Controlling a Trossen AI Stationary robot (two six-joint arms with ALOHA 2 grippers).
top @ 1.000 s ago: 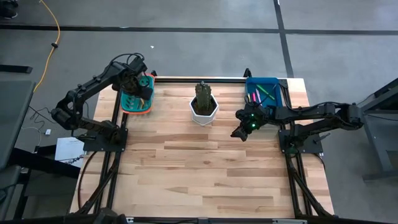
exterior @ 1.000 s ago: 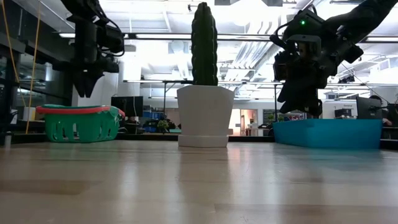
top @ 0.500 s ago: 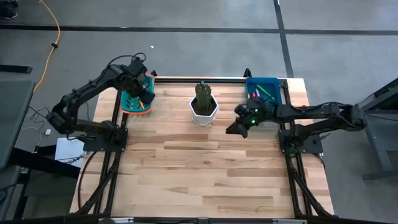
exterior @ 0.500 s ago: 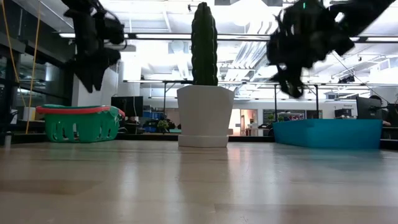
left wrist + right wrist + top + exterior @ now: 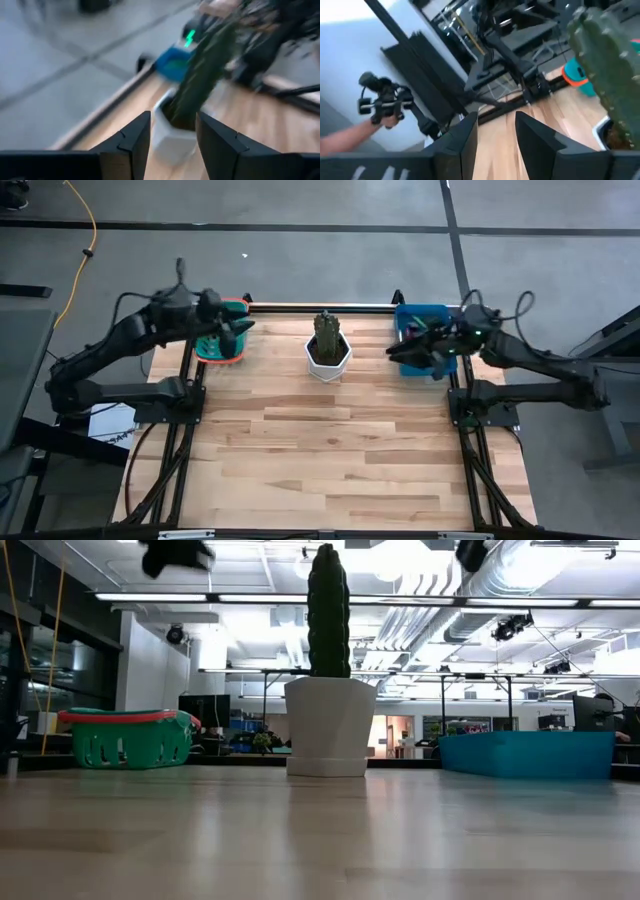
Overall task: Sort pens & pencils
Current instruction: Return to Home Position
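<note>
- High view: my left tool hangs over the inner edge of the green basket at the far left of the bench. My right tool sits at the front edge of the blue bin at the far right, and the cactus pot stands between them. No stick lies on the boards. I judge the pens are in the blue bin and the pencils in the basket, but my arms cover both and I cannot pick them out. Such sticks should be light, stiff, smooth and quick to roll, so I would pinch one across its shaft at mid-length. A second ago my left tool stood squarely above the basket and my right reached farther out over the boards. Both arms have since folded back.
- Low view: only dark scraps of my arms show at the top edge. The basket and bin rest on the bench either side of the pot. Half a second ago both tools hung well into this picture.
- Left wrist view: my fingers stand parted with nothing between them, and the cactus pot is ahead.
- Right wrist view: these fingers are also parted and empty, with the cactus close by.
</note>
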